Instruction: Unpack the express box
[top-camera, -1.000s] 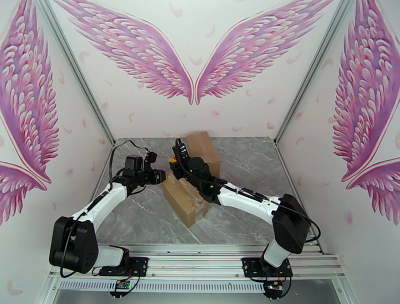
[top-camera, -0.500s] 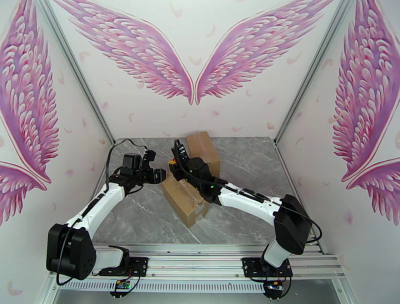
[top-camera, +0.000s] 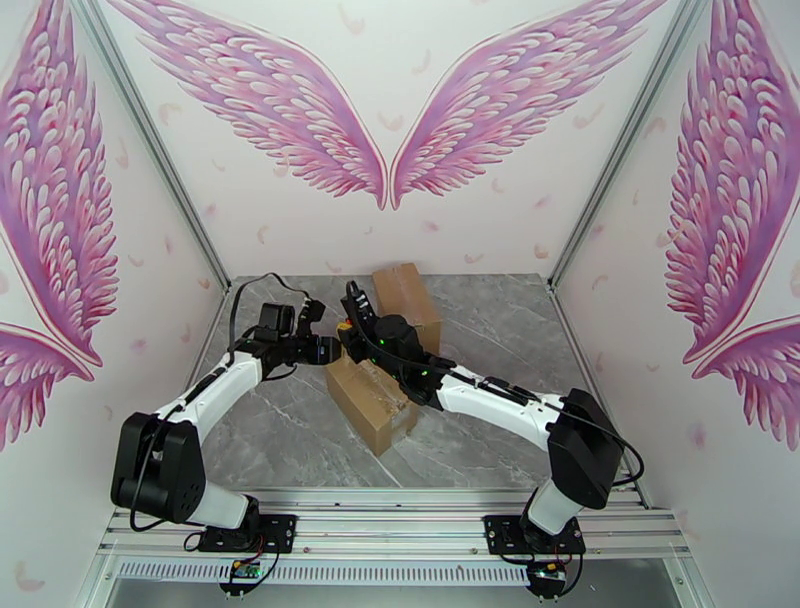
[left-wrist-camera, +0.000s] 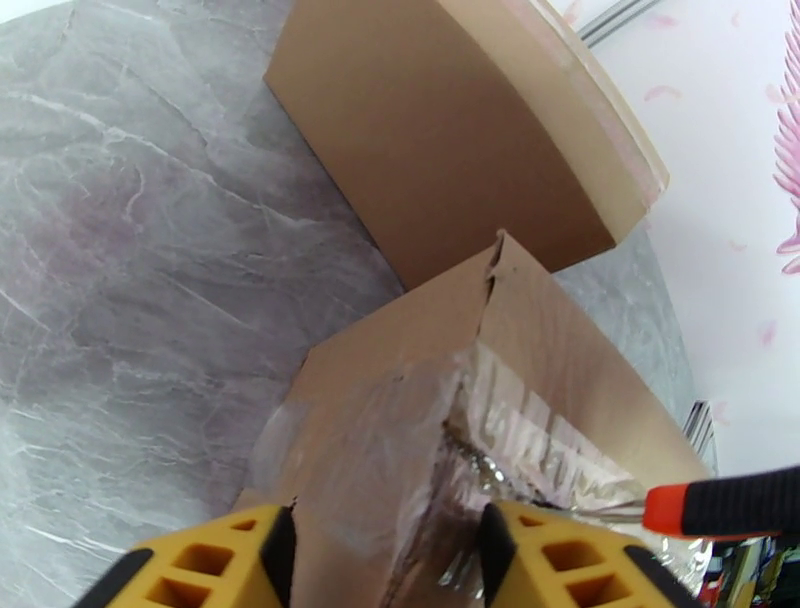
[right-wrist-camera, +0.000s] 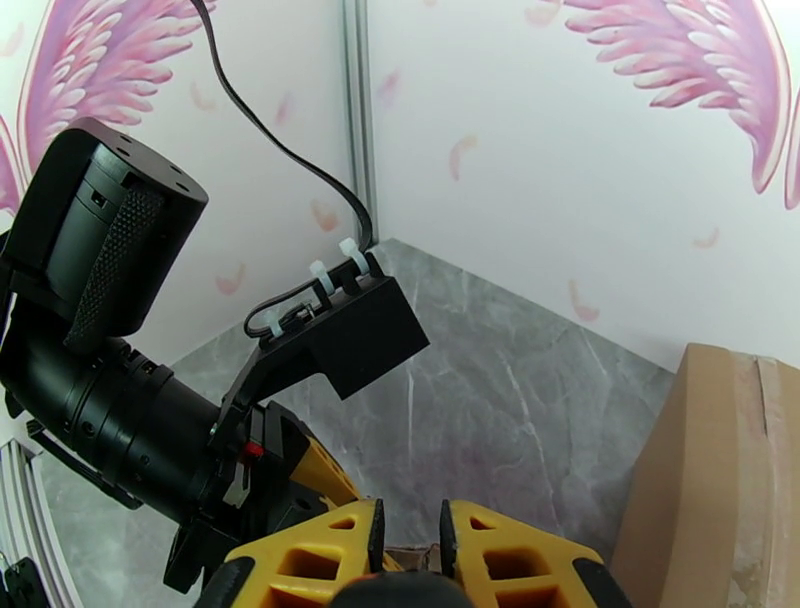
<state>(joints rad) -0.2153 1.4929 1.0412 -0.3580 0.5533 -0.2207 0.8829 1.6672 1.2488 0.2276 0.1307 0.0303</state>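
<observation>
Left gripper (top-camera: 325, 350) and right gripper (top-camera: 350, 327) meet at the taped box's (top-camera: 372, 405) far end; a second box (top-camera: 405, 292) stands behind.

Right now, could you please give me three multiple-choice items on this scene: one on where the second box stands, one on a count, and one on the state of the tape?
1. Where does the second box stand relative to the box being worked on?
A. Behind it, farther back on the table.
B. In front of it, at the near edge.
C. Stacked on top of it.

2. How many cardboard boxes are there?
A. One.
B. Two.
C. Four.

3. What state is the tape on the end of the box being worked on?
A. Smooth and unbroken.
B. Wrinkled and split along the seam.
C. Peeled off entirely.

Answers:
1 A, as the top view shows it nearer the back wall.
2 B, as the top and left wrist views each show two.
3 B, as the left wrist view shows a ragged gap where the cutter reaches in.
</observation>
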